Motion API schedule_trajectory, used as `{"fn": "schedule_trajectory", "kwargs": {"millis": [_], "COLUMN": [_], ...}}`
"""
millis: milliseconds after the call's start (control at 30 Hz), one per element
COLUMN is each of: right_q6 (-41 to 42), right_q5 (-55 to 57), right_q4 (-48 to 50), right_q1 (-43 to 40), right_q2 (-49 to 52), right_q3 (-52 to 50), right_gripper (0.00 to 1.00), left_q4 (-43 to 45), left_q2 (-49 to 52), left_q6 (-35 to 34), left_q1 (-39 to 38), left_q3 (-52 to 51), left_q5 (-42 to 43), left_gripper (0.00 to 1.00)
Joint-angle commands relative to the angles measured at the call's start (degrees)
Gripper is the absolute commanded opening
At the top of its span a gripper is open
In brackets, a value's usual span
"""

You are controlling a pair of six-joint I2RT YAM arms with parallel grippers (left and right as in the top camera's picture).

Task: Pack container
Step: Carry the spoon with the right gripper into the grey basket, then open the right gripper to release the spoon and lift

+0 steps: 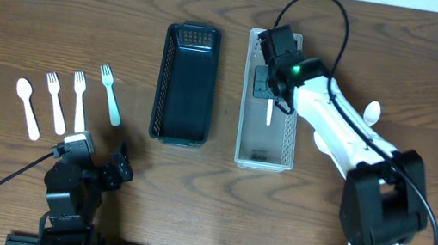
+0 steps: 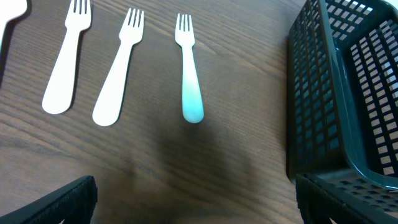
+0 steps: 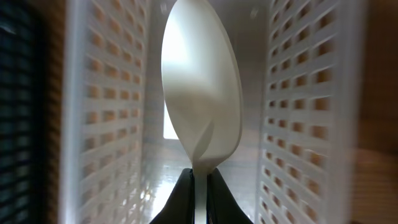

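Note:
My right gripper (image 1: 273, 94) (image 3: 200, 196) is shut on the handle of a white spoon (image 3: 200, 93) (image 1: 269, 113) and holds it inside the white perforated basket (image 1: 288, 142) (image 3: 298, 112). An empty black basket (image 1: 186, 83) (image 2: 342, 93) stands to its left. A white spoon (image 1: 27, 107), two white forks (image 1: 55, 102) (image 1: 78, 102) and a teal fork (image 1: 110, 95) (image 2: 189, 68) lie in a row on the table at the left. My left gripper (image 1: 99, 170) (image 2: 199, 205) is open and empty, near the front edge, below the forks.
Another white spoon (image 1: 371, 113) lies right of the white basket, partly hidden by the right arm. In the left wrist view the two white forks (image 2: 62, 62) (image 2: 118, 68) lie left of the teal fork.

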Motion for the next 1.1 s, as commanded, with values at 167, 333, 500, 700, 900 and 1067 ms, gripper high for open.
{"fn": "schedule_trajectory", "kwargs": {"millis": [167,333,500,700,900,1067], "right_q6": [1.05,1.03,1.01,-5.03,-12.79,-11.89], "right_q5": [-1.81,-2.45,-2.45,-2.45,-2.03,-0.70], "right_q4": [-0.28,-0.28,-0.31,0.13,-4.13,-13.03], "right_q1": [-0.31,-0.31,-0.31,-0.44,-2.67,-11.69], "right_q2": [3.21,3.21,3.21,1.46,-6.60,-14.23], "right_q3": [0.48,0.48,0.48,1.40,5.97,6.99], "right_gripper": [0.01,0.20,0.27,0.30,0.59,0.71], "left_q4": [-0.74,-0.72,-0.72,-0.72,-0.72,-0.72], "left_q2": [0.20,0.20,0.20,0.20,0.20,0.20], "left_q6": [-0.57,-0.57,-0.57,-0.57,-0.57,-0.57], "left_q1": [0.33,0.33,0.33,0.33,0.33,0.33], "left_q3": [0.13,0.13,0.13,0.13,0.13,0.13], "left_q5": [-0.04,-0.07,-0.04,-0.07,-0.07,-0.07], "left_gripper": [0.98,0.98,0.98,0.98,0.98,0.98]}}
